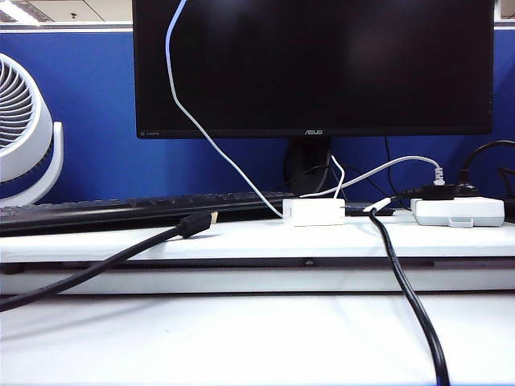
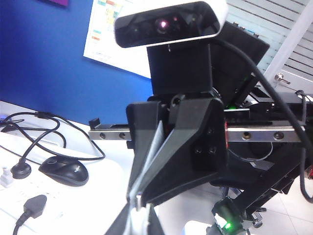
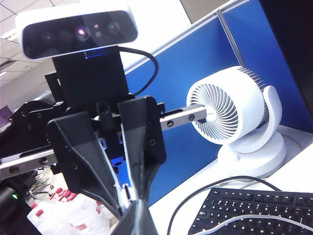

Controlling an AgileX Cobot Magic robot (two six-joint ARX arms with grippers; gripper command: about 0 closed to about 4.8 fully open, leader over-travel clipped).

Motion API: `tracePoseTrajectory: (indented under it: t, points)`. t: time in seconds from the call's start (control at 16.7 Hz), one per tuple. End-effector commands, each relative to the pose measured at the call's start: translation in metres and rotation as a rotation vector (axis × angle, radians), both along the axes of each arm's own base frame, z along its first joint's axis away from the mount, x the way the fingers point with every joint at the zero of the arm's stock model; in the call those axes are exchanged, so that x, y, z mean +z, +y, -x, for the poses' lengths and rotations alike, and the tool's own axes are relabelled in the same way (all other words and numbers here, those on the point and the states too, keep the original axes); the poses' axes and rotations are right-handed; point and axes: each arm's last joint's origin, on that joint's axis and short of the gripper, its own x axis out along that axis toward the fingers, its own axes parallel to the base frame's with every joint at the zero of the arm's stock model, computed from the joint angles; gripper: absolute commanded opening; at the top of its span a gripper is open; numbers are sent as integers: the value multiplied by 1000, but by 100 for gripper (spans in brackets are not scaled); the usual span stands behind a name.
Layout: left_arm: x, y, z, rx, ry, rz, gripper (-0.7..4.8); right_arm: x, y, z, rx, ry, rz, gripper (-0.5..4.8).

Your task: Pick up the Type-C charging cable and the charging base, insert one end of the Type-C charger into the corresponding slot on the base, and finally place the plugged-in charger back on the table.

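Bright, even office light; soft cable shadows on table [image 1: 241, 338]; wrist views slightly blurred.

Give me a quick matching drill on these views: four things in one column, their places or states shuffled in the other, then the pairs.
1. charging base
2. black gold-tipped plug
3. fan
4. left gripper and right gripper

A. far left, against the blue partition
B. on the shelf below the monitor, Type-C charging cable reaching its left end
C. shut, outside the exterior view
D. lying on the shelf, left of the base

Pairs: 1-B, 2-D, 3-A, 4-C
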Motion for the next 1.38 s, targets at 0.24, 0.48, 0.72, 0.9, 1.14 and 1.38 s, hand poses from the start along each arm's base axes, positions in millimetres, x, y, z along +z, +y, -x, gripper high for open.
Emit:
tracePoseTrajectory:
  t: [0.24,0.48,0.72,0.9,1.14,1.38]
  points:
    - [1,0,1,1,4,-3,24,9,-1,6,46,-84,-23,-6]
    - [0,0,1,0,10,-6,24,10,-1,7,60,-75,-28,-6]
    - [0,1,1,1,12,-8,24,14,-3,12,74,-100,-33,-6]
    - [0,1,1,2,9,-6,24,16,-4,15,81,-106,-34,-6]
    - [0,1,1,1,8,-5,24,14,-3,14,98,-88,-23,-6]
    - [1,1,2,-3,6,-3,24,14,-11,10,51,-89,-21,-6]
